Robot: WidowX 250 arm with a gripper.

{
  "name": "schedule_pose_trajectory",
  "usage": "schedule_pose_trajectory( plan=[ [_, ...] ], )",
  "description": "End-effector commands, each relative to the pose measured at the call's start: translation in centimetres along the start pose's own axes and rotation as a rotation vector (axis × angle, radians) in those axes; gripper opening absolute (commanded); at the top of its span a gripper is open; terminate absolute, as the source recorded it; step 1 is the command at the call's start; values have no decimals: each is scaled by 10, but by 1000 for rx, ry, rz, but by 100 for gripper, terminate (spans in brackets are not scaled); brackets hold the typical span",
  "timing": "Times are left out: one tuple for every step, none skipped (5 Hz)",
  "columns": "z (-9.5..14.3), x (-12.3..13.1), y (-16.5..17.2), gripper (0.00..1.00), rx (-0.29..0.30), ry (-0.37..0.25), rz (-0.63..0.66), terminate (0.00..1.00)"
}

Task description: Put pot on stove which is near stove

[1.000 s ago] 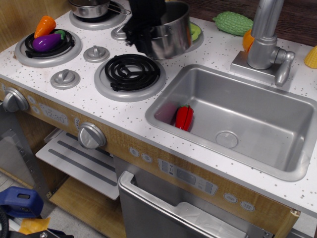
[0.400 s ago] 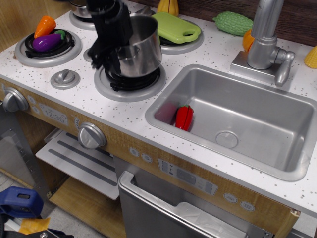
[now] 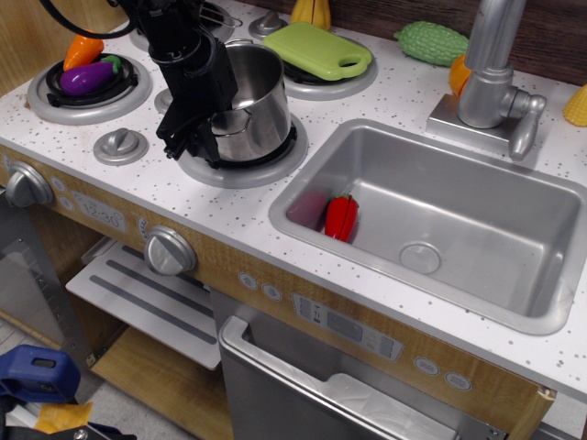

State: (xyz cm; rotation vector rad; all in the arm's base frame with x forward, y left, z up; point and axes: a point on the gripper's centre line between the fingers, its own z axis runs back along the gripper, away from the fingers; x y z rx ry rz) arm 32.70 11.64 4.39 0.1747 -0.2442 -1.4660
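The shiny steel pot (image 3: 255,99) stands upright on the front burner, the stove (image 3: 240,168) next to the sink; only the burner's silver ring and a bit of black coil show around the pot's base. My black gripper (image 3: 194,128) reaches down from the upper left and is open beside the pot's left rim, its fingers low against the pot's left side.
A purple eggplant (image 3: 84,76) and an orange carrot (image 3: 83,44) lie on the left burner. A green cutting board (image 3: 321,50) covers the back right burner. Silver knobs (image 3: 120,144) sit left of the pot. The sink (image 3: 459,174) holds a red pepper (image 3: 341,216). The faucet (image 3: 486,73) stands behind it.
My gripper has carried the pot from the back right burner forward and left, then lowered it onto the front burner. The green cutting board is now uncovered.
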Motion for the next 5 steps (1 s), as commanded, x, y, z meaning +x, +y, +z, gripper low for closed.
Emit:
schedule_pose_trajectory(
  plan=[
    [19, -8, 15, 100, 46, 9, -10, 0],
    [19, -8, 15, 100, 46, 9, -10, 0],
    [19, -8, 15, 100, 46, 9, -10, 0],
    [19, -8, 15, 100, 46, 9, -10, 0],
    [19, -8, 15, 100, 46, 9, -10, 100]
  ],
)
